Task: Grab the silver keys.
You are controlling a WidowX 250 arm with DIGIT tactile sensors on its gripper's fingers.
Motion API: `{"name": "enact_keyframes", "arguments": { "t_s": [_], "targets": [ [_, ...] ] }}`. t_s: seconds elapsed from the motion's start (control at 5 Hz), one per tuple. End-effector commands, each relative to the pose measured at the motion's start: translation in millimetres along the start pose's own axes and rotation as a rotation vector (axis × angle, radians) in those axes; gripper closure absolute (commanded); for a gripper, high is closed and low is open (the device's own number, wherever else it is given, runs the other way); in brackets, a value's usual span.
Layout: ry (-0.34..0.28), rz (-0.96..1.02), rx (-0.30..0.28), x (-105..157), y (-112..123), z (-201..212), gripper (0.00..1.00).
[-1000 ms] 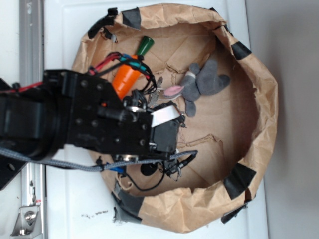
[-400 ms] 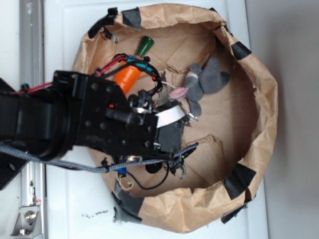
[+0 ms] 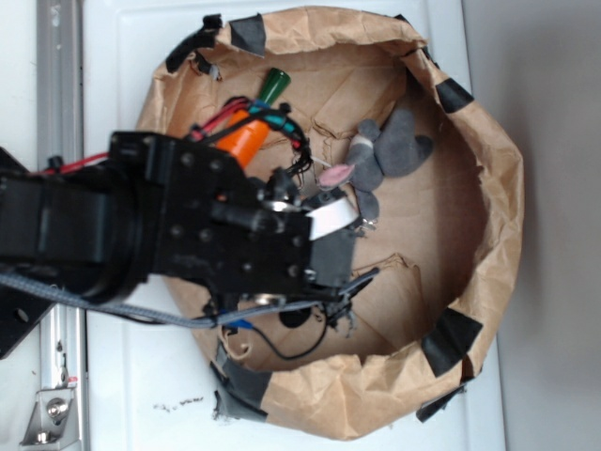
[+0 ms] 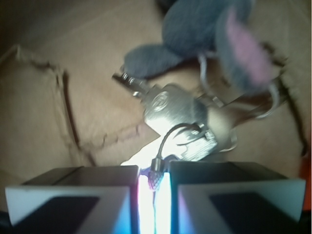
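ITEM silver keys [image 4: 180,117]: lay at centre of wrist view, touching the grey bunny [image 4: 204,29], on brown paper [image 3: 413,216] | TOOL [image 4: 155,187]: jaws nearly closed, thin wire between them, keys ahead, ungripped | ADVICE: you needed wider jaws, straddling the bunch, clear of the plush.

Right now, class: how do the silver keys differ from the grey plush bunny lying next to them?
The silver keys are shiny, hard metal; the grey plush bunny is matte, soft fabric. The keys are silver throughout; the bunny is grey with a pink inner ear. The keys form the smaller bundle; the bunny is bulkier. Both lie on the brown paper, apparently touching.
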State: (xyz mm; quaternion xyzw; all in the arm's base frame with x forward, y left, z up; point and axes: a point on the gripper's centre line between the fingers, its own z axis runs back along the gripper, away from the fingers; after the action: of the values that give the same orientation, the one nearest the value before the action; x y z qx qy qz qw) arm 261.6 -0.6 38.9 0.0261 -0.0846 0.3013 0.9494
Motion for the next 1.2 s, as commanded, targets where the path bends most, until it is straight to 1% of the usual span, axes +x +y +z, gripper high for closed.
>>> {"name": "enact_keyframes", "arguments": {
  "t_s": [0.0,0.2,0.4,0.6,0.8,1.0],
  "targets": [
    [0.190,0.133,-0.173,38.9,4.5,92.5,1.00],
    [0.195,0.012,-0.366,35.7,24.5,119.4,1.00],
    [0.152,-0.029,-0.328,32.4,28.0,111.6,1.00],
    [0.152,-0.029,-0.312,34.3,29.7,109.7,1.00],
    [0.113,-0.034,-0.278,34.6,27.7,108.6,1.00],
    [0.092,-0.041,-0.276,33.3,26.3,106.5,1.00]
  ]
}}
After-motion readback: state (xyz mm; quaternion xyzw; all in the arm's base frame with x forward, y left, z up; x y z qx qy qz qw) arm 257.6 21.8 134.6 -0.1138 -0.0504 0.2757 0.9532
